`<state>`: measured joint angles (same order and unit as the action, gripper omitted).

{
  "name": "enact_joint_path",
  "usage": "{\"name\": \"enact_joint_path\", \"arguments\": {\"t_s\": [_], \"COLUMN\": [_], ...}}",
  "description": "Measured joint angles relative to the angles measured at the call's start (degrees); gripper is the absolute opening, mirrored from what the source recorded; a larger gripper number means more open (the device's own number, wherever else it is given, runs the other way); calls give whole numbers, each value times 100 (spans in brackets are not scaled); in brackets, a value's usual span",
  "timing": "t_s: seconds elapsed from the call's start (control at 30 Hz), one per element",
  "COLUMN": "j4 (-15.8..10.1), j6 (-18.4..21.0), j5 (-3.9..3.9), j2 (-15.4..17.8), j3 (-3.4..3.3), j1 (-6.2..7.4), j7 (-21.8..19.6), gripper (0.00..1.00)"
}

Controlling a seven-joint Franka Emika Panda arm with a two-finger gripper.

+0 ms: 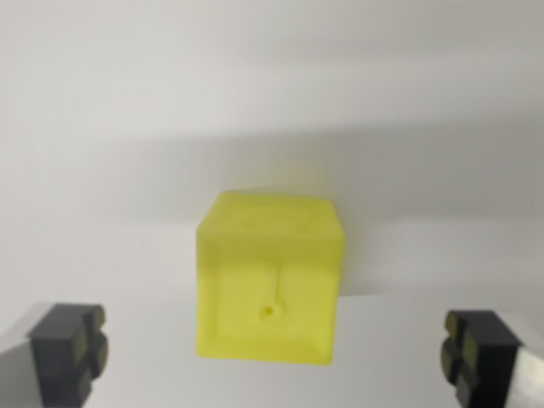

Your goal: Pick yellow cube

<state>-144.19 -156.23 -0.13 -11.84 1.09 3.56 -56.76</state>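
Wrist view, single frame, slightly soft focus.

Yellow cube (270,285) sitting on a plain white surface (127,110), roughly centred, a little toward the lower half. Translucent yellow plastic, rounded edges. Near face turned toward the camera, top face visible as a narrow band above it. Small round hole low on the near face with a thin vertical line rising from it. Faint bevelled frame visible inside the near face.

Gripper (276,353) spread wide. One finger (70,350) at the wrist view's lower left, the other (478,353) at the lower right. Dark pads with yellowish-green inserts on both tips. Cube positioned between the two fingers, clear gap on each side, no contact with either pad. Gap to the right finger somewhat larger than to the left.

Broad grey shadow band across the surface behind the cube, spanning the full width. Darker patch of shadow beside the cube on the wrist view's right. Surface otherwise uniform.
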Motion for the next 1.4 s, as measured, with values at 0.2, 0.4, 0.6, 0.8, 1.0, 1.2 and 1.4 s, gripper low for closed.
{"name": "enact_joint_path", "arguments": {"t_s": [0.2,0.4,0.6,0.8,1.0,1.2,1.4], "j4": [-117,-221,-247,-193,-126,-70,-73], "j6": [-268,-538,-777,-987,-1189,-1336,-1332], "j5": [-23,-52,-80,-117,-160,-208,-234], "j2": [-158,-332,-551,-819,-1089,-1294,-1286], "j3": [0,-1,-2,-4,-7,-8,1], "j1": [33,67,76,76,76,72,60], "j7": [-72,-151,-189,-226,-269,-316,-340], "gripper": [100,100,100,100,100,100,0]}}
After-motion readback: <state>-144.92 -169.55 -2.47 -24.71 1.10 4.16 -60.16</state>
